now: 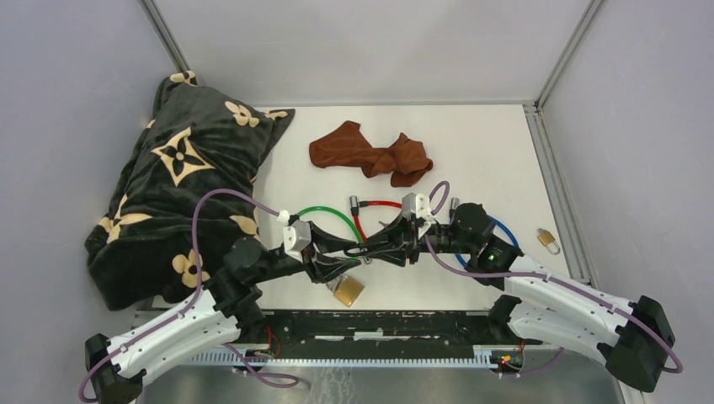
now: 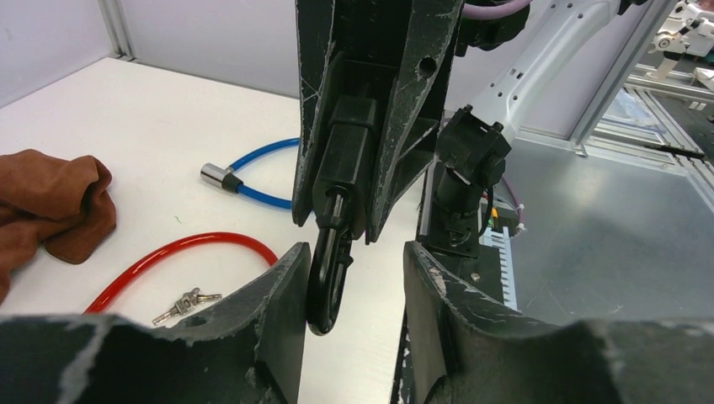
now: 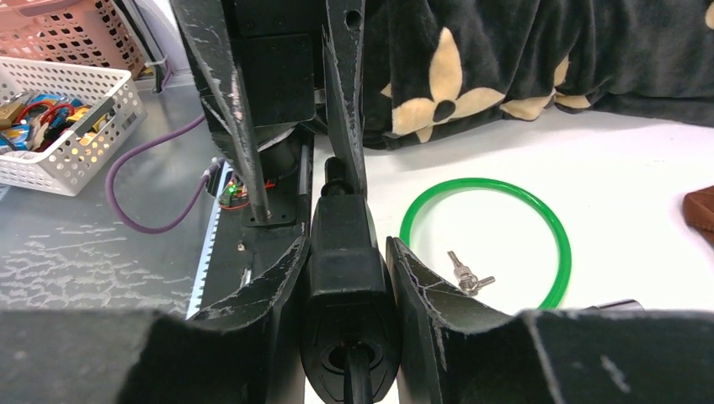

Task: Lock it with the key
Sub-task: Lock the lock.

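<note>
A blanket is spread at the frame's left, a cloth at upper centre; a lock is held centrally, a padlock below it.

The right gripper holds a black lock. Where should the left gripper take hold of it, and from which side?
Probably on the black loop that sticks out of the lock body: the right gripper covers the body's sides. The left gripper faces it end-on, jaws open either side of the loop, so closing there should do.

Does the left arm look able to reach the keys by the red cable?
Probably yes: the left gripper is open, and the keys lie bare on the table beside the red cable, close by.
</note>
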You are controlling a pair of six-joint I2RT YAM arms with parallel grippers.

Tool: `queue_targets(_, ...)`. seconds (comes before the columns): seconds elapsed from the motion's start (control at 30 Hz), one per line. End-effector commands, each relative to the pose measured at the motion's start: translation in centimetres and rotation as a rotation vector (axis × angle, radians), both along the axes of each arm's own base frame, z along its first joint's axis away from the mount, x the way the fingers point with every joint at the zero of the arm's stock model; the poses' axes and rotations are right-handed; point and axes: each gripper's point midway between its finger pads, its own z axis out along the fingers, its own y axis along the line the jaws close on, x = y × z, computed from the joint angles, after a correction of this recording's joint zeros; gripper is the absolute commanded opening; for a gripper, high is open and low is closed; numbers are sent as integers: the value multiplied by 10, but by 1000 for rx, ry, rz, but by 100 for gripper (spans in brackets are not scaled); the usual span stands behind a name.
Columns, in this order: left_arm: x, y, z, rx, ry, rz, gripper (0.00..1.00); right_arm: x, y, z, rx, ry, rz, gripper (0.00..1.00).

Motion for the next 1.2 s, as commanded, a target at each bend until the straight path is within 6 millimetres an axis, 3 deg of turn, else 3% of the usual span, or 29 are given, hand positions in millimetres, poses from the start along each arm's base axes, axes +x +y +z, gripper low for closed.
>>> queue_targets(0.0,-2,-2,0,-13,16,-18,48,-3,1,47,141,-102,20,0)
queue_targets(0.27,0,-5,-5,6,-11,-23,45,-8,4,47,148,-101,42,0)
queue_targets(0.33,2,-4,-5,4,-19,-13,35,-9,4,47,147,-101,46,0)
queue_targets(0.4,2,-4,2,-16,-33,-12,8,-9,5,45,139,-100,48,0)
queue_targets(0.43,2,-4,6,-26,-40,-6,2,-10,5,43,133,-97,48,0)
queue_targets(0.63,4,0,21,-56,-82,16,2,-11,3,31,62,-101,61,0)
queue_targets(0.7,2,0,23,-56,-96,7,2,-11,2,24,7,-110,67,13)
queue_targets(0.8,-3,1,27,-46,-126,-17,2,-9,-4,16,-65,-136,58,51)
queue_targets(0.87,-5,1,27,-30,-140,-27,2,-4,-11,13,-108,-138,10,67)
queue_targets(0.9,-4,2,25,-19,-138,-24,2,-2,-14,14,-115,-146,-9,91)
queue_targets(0.93,-3,2,23,-9,-136,-21,2,-2,-18,11,-136,-140,-19,98)
queue_targets(1.17,-7,0,23,-19,-127,-49,2,-4,-29,0,-185,-100,-55,98)
